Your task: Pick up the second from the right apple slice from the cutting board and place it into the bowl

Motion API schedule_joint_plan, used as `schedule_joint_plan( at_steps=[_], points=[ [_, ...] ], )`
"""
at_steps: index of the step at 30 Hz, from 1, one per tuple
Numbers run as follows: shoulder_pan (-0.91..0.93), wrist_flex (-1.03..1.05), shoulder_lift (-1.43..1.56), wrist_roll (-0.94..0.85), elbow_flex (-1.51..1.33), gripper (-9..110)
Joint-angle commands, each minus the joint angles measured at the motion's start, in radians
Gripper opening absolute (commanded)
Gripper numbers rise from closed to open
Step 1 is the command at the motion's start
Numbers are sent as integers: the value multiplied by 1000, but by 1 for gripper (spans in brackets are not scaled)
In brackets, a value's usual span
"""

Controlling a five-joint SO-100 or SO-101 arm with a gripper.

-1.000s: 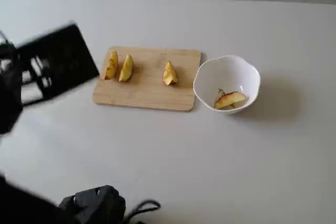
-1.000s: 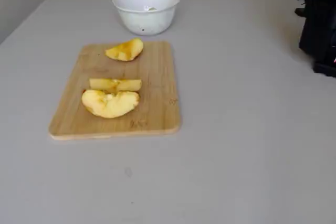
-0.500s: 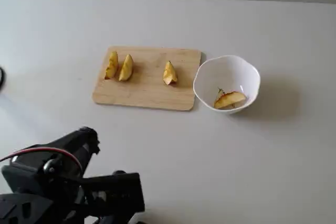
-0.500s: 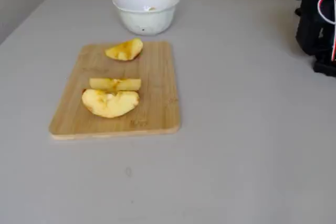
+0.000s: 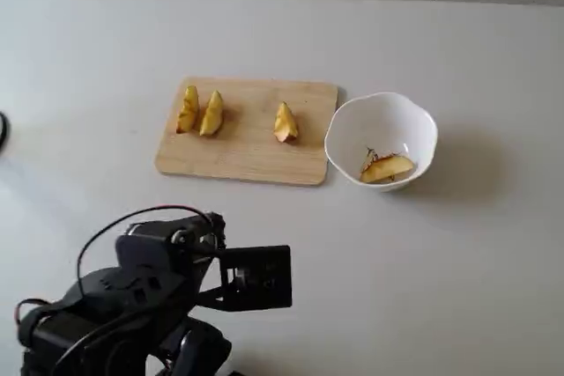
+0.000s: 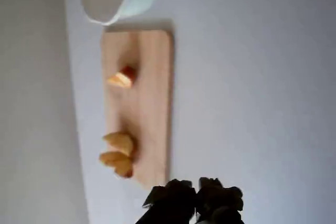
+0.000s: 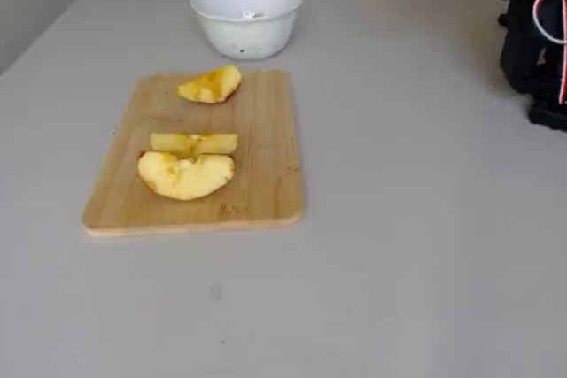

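Note:
The apple slice (image 5: 385, 167), a long pale wedge with a reddish skin edge, lies inside the white bowl (image 5: 393, 112), right of the cutting board (image 5: 247, 160). Three other wedges stay on the board: two close together at the left (image 5: 188, 109) (image 5: 211, 114) and one nearer the bowl (image 5: 285, 122). My gripper (image 6: 197, 200) shows at the bottom of the wrist view, its dark fingers together and empty, well back from the board (image 6: 155, 103). The bowl (image 7: 248, 33) and board (image 7: 266, 174) also show in a fixed view, where the slice in the bowl is hidden.
My arm (image 5: 150, 288) is folded at the table's near left, with cables looping over it. It also shows at the top right of a fixed view (image 7: 540, 33). Grey tabletop surrounds the board and bowl.

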State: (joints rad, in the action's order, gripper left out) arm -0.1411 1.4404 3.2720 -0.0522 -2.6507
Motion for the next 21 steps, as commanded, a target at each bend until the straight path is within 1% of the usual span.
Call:
schedule_joint_plan(
  at_steps=[1,12,18,21],
  points=[
    [-8,-71,18,31,-166,0],
    [-18,-132,18,60,-313,0],
    [-20,-132,18,66,-316,0],
    [-25,-132,18,64,-316,3]
  ],
)
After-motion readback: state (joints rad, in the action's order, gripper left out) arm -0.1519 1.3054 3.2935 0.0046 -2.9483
